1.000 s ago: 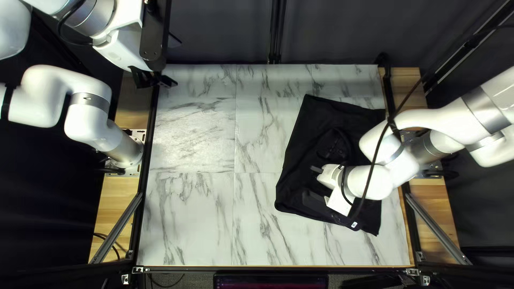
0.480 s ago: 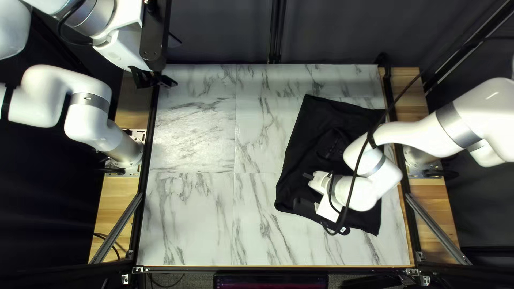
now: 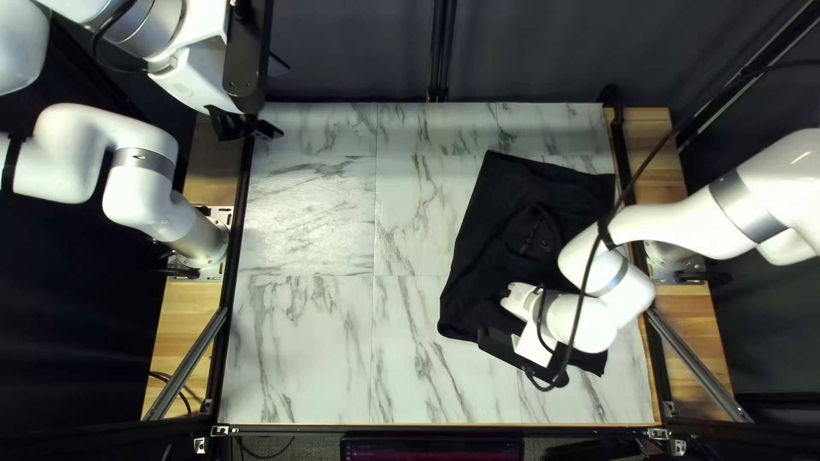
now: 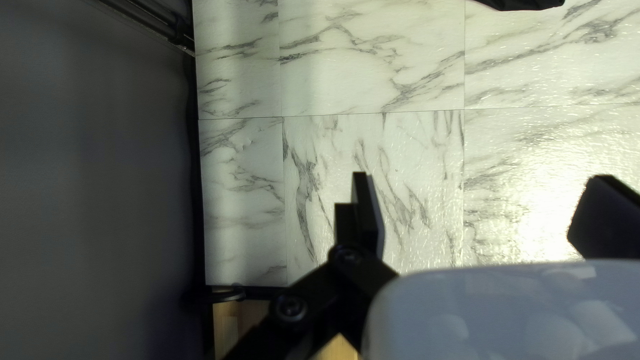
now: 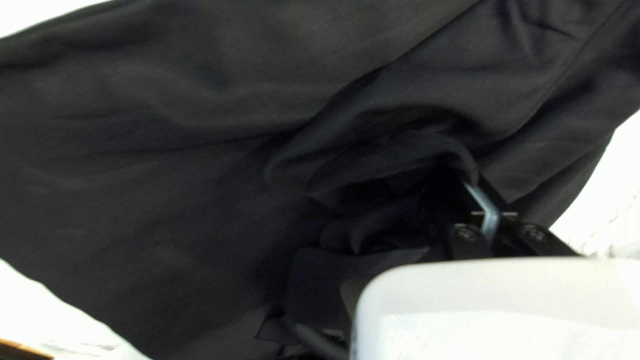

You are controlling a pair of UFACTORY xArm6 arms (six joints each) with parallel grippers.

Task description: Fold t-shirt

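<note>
Right arm (image 3: 683, 224) shifted rightward, over black t-shirt (image 3: 497, 213)

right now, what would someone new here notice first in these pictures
The black T-shirt, lying on the pale marbled table at the right of the top left view. Next, my white right arm reaching over it, right gripper at bunched cloth. My left gripper hangs open near the table's far left corner.
</note>
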